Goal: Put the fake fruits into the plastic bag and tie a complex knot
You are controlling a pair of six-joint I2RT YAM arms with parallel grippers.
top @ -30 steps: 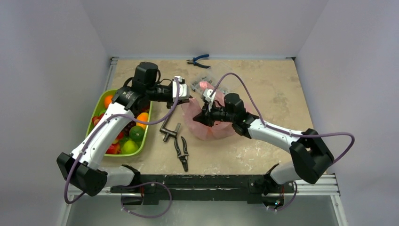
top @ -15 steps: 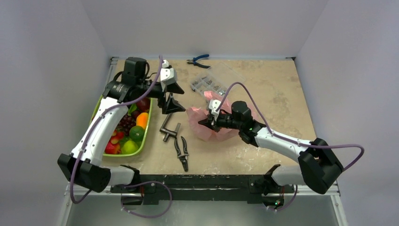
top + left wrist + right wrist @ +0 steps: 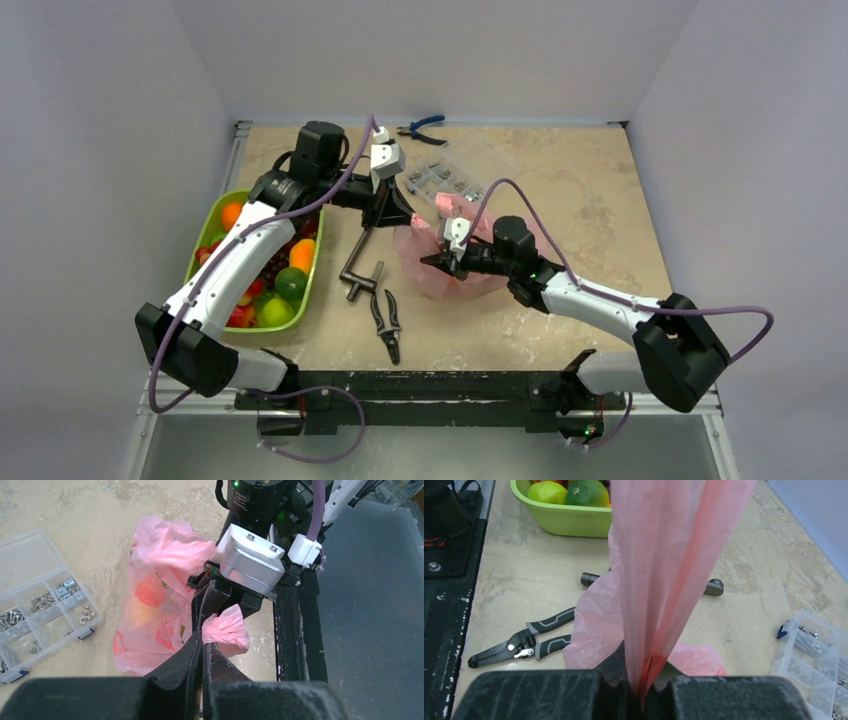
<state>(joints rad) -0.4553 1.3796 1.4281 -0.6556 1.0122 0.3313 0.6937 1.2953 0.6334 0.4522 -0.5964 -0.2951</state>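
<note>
The pink plastic bag (image 3: 445,272) lies mid-table, and red fruits (image 3: 149,591) show through its film. More fake fruits (image 3: 272,288) fill the lime-green tray (image 3: 205,232) on the left. My right gripper (image 3: 437,262) is shut on a taut strip of the bag (image 3: 664,555) that rises from its jaws (image 3: 644,690). My left gripper (image 3: 392,208) hangs just above the bag's left side. Its fingers are pressed together (image 3: 202,642) on a tight bunched lump of pink film (image 3: 227,629) at their tips. I cannot tell whether that lump is a tied knot.
A clear parts box (image 3: 445,180) sits behind the bag. Black-handled pliers (image 3: 387,322) and a dark metal tool (image 3: 358,265) lie between the tray and the bag. Blue pliers (image 3: 420,128) lie at the far edge.
Half a second ago my left gripper was open and off to the left of the bag. It has swung back right to the bag and shut. The right gripper has barely moved.
</note>
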